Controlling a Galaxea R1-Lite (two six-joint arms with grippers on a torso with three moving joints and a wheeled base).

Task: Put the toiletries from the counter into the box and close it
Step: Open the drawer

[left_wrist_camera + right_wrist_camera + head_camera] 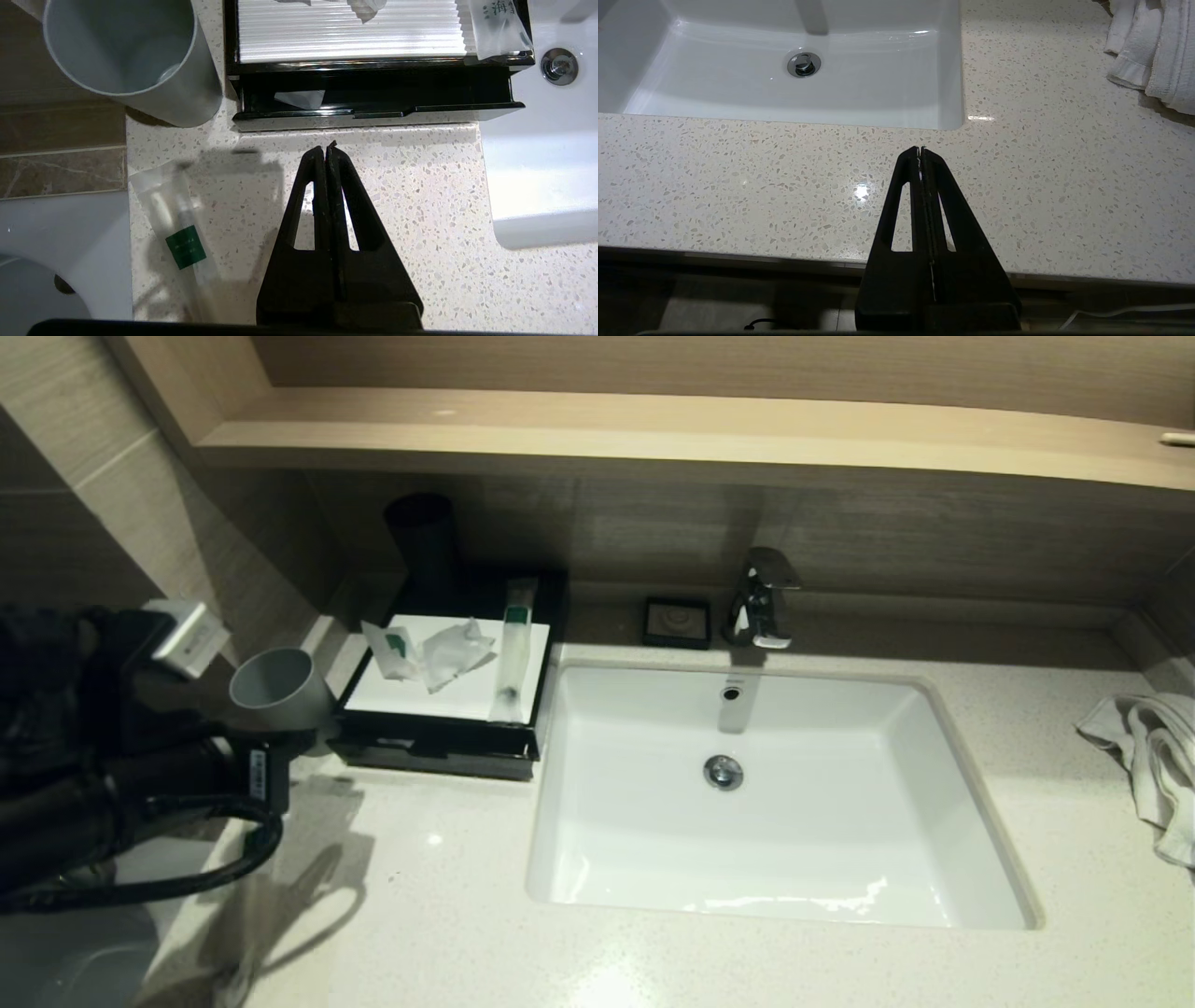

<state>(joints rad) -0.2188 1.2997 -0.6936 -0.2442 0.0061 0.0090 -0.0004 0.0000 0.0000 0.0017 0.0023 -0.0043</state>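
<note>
The black box with its white top panel stands left of the basin on the speckled counter. On its top lie two white sachets and a long clear packet with a green band. In the left wrist view the drawer front stands slightly out, with a white sachet inside. Another long packet lies on the counter beside my left gripper. That gripper is shut and empty, pointing at the drawer front, a short gap away. My right gripper is shut and empty over the counter's front edge.
A grey cup stands just left of the box, close to my left arm. A black soap dish and the tap are behind the basin. A white towel lies at the far right. A dark cylinder stands behind the box.
</note>
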